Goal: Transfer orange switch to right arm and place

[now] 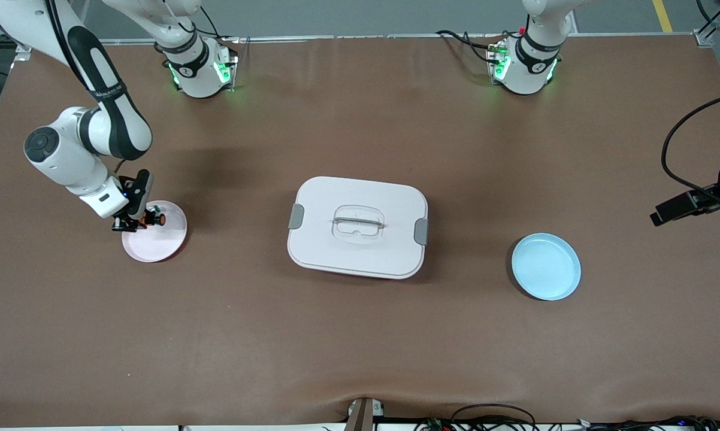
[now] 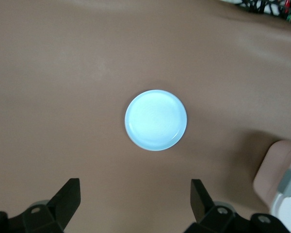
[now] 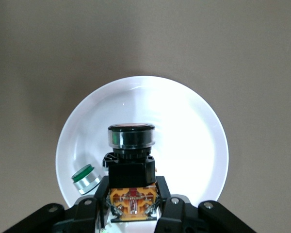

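Observation:
The orange switch is a stubby black part with an orange base and a round cap. My right gripper is shut on it over the pale pink plate at the right arm's end of the table. In the right wrist view the fingers clamp the switch's orange base, my right gripper is low over the plate, and I cannot tell whether the switch touches it. My left gripper is open and empty, high over the light blue plate; it is at the right edge of the front view.
A small silver piece with a green top lies on the pink plate beside the switch. A white lidded box stands mid-table. The light blue plate lies toward the left arm's end. My black left gripper juts in at that table edge.

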`<action>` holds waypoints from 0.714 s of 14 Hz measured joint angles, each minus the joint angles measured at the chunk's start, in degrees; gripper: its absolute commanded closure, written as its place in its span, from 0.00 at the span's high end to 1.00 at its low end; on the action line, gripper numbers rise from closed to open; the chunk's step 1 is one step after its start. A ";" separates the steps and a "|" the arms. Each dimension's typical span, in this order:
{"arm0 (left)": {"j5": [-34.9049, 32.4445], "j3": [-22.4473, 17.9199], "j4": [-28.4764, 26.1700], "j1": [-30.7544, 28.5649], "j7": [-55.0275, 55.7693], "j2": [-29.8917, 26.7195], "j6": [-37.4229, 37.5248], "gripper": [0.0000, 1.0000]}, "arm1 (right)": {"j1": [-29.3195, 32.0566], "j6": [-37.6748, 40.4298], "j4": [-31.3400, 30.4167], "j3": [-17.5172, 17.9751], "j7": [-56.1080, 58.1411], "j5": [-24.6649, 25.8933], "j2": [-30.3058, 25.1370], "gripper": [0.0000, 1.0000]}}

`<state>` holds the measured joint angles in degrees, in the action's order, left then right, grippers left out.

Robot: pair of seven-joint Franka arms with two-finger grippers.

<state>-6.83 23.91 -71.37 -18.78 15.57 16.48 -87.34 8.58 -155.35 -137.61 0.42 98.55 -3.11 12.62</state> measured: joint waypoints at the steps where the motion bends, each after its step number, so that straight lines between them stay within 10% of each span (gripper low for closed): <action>1: 0.01 -2.48 -1.27 2.12 -1.36 -1.57 0.05 1.00 | 0.14 0.00 0.84 0.00 0.00 0.00 0.90 0.00; 10: 5.21 -19.25 -20.49 16.30 -10.54 -17.63 -7.52 1.00 | 0.90 0.04 6.27 0.21 0.04 0.00 8.67 0.00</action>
<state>-1.62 4.65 -91.85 -2.48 5.03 -1.15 -94.87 9.48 -155.31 -131.33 0.63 98.58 -3.11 21.29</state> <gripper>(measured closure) 0.000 0.590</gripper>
